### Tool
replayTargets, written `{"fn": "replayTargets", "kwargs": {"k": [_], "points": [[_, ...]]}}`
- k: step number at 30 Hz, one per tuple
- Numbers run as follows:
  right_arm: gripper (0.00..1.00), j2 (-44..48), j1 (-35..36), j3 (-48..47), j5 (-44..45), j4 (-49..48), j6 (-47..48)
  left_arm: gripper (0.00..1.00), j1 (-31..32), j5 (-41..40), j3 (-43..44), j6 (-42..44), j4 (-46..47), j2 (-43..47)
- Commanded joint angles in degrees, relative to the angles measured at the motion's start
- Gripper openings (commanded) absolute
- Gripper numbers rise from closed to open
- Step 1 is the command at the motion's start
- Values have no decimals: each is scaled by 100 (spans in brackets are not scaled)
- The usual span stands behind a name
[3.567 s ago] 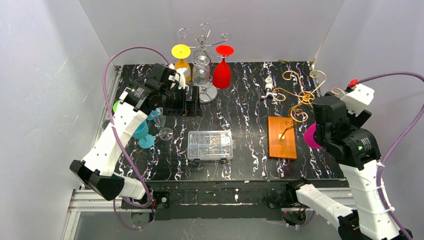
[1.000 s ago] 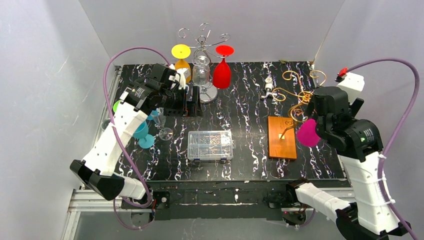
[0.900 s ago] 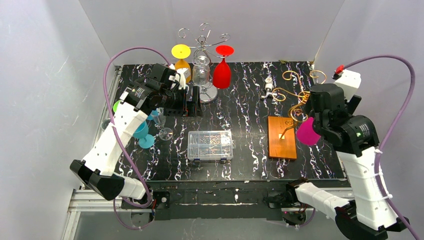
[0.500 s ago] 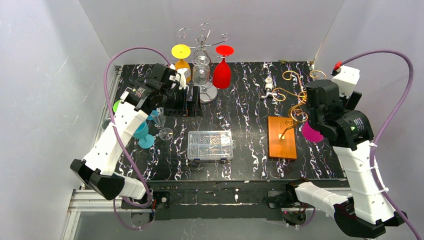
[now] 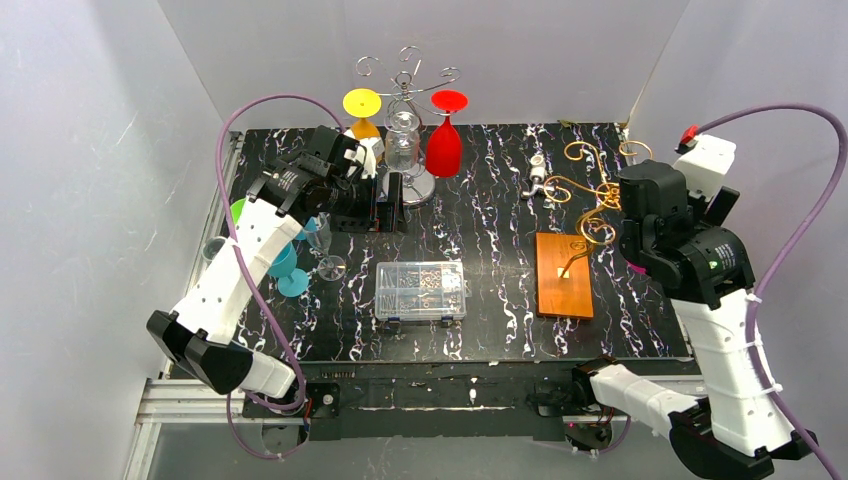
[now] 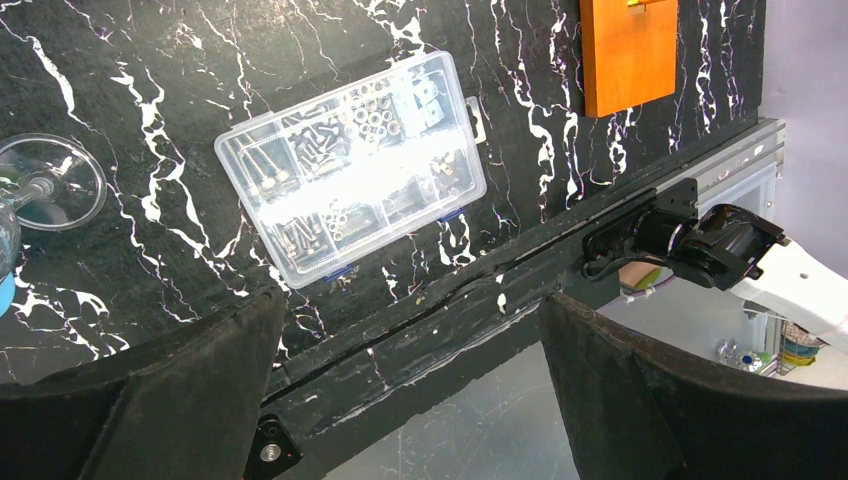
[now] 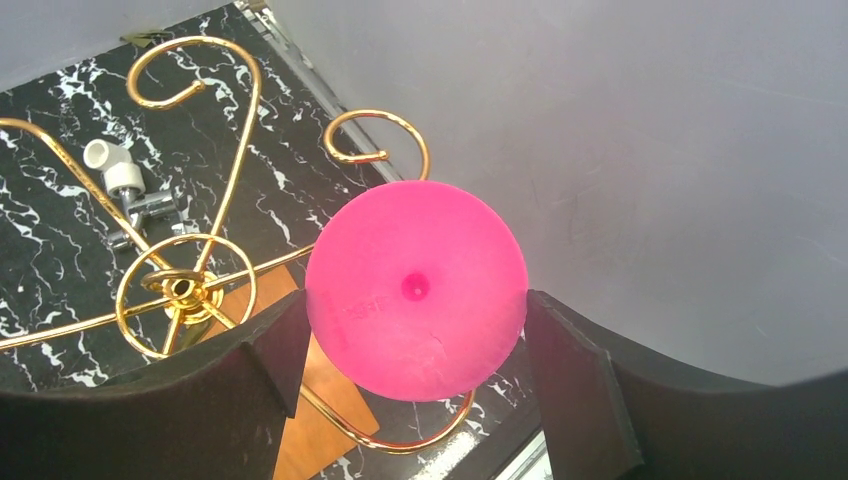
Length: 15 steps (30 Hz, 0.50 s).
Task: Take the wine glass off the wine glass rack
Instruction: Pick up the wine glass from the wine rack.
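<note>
My right fingers are clamped on the pink wine glass. On the wrist camera its round foot faces me and fills the gap, its rim meeting both inner faces. The glass hangs in the air at the right side of the bench, just beside the gold rack. One curled hook shows just past the foot's top edge and a lower wire runs behind it; I cannot tell whether glass and wire touch. From above, the arm hides nearly all of the glass. The gold rack stands on a wooden board on the black marbled bench.

My left fingers stand wide apart, up at the far left near the foot of the silver rack. That rack carries a yellow glass, a clear glass and a red glass. Through the gap the left wrist camera shows a clear plastic box of small parts lying on the bench.
</note>
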<state>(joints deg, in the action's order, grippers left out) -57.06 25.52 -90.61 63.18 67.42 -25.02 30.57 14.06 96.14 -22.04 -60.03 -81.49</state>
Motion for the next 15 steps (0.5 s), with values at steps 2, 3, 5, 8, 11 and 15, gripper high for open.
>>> {"fn": "replayTargets", "kwargs": {"k": [2, 3, 5, 8, 11, 15], "points": [[60, 160, -12, -229, 412, 78, 26, 98, 29, 95, 182, 77, -62, 15], [59, 164, -12, -237, 426, 97, 31, 98, 28, 96, 189, 73, -64, 7], [59, 185, -12, -259, 461, 159, 32, 98, 28, 104, 195, 72, -61, -11], [60, 221, -12, -298, 492, 250, 19, 98, 28, 121, 211, 69, -66, -37], [60, 245, -12, -332, 505, 340, 7, 98, 29, 131, 225, 59, -57, -57], [60, 281, -12, -376, 479, 497, -33, 98, 28, 140, 230, 53, -54, -68]]}}
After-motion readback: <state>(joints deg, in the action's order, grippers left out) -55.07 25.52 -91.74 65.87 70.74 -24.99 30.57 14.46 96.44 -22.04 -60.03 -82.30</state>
